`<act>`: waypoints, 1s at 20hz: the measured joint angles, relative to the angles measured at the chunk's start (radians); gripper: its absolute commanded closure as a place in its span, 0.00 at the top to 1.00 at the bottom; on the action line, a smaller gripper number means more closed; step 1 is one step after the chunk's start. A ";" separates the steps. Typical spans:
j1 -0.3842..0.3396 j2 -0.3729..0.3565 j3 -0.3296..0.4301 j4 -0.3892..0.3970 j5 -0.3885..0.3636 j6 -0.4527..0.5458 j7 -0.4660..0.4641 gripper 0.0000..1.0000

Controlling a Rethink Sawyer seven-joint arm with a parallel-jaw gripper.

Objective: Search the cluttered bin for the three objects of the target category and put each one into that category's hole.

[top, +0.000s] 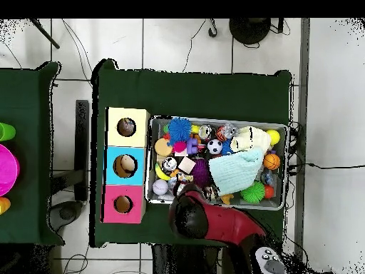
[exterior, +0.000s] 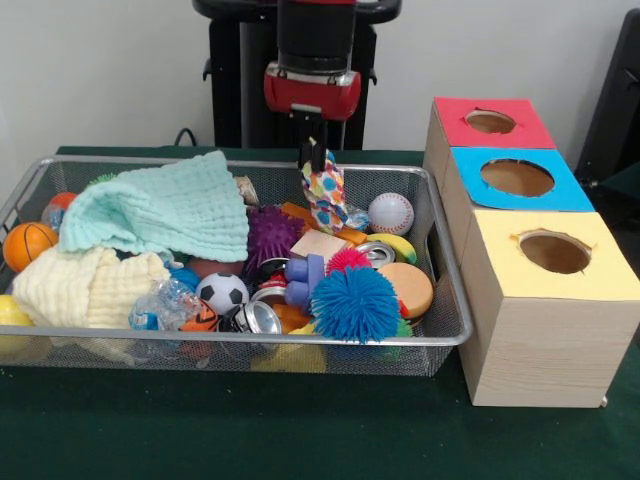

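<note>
— One cloth piece, white with coloured blotches, hangs from the tool. State of the tool?
— Fingers together, clamped on the cloth's top edge. The cloth hangs above the far side of the wire-mesh bin, beside a white baseball.
— Location of the yellow-surround hole?
— On the wooden box nearest the camera, beside the bin, on the green table.

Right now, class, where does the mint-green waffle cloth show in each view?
Front view: the mint-green cloth lies in the basket's left half, draped over the cream cloth.
Overhead view: the cloth lies right of the basket's centre, near its lower rim.
Shared landmark: the soccer ball, just beside the cloth in both.
</note>
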 measured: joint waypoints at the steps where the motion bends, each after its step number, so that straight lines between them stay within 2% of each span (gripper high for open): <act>1: 0.011 -0.022 -0.003 0.000 0.008 0.018 0.000 0.00; 4: 0.029 -0.058 -0.009 0.000 0.028 0.054 0.000 0.00; 13: 0.116 -0.197 -0.062 -0.019 0.102 0.263 0.000 0.00; 20: 0.185 -0.254 -0.113 -0.054 0.130 0.378 0.000 0.00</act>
